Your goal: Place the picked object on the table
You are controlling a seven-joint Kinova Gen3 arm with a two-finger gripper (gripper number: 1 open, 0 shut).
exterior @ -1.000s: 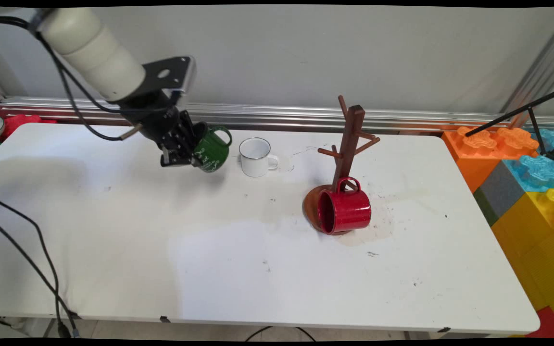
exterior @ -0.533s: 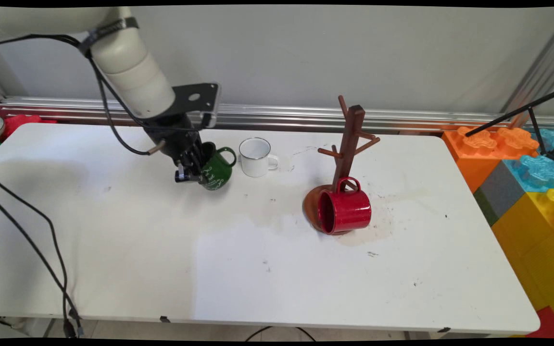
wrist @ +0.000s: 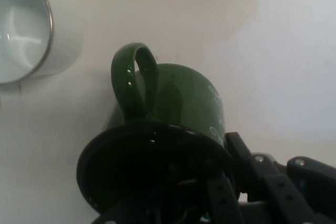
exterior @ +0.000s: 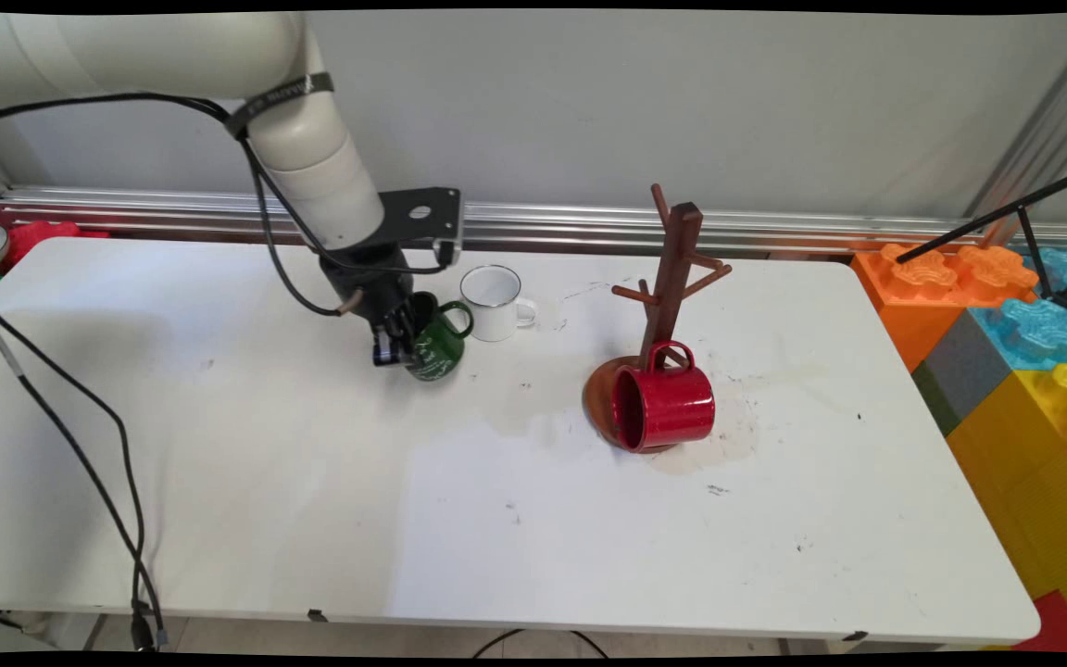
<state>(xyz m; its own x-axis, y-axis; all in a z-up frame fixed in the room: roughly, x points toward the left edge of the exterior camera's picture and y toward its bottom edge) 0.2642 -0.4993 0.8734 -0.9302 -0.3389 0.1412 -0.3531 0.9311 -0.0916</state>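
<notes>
Green mug (exterior: 438,346) was gripped by the gripper (exterior: 396,341), fingers clamped on its rim, one inside the mug. Mug tilted, at or just above the table (exterior: 219,445); contact unclear. Handle pointed toward the white mug (exterior: 493,303) just beside it. Red mug (exterior: 664,406) hung by its handle from a low peg of the wooden mug tree, well apart to the right.
</notes>
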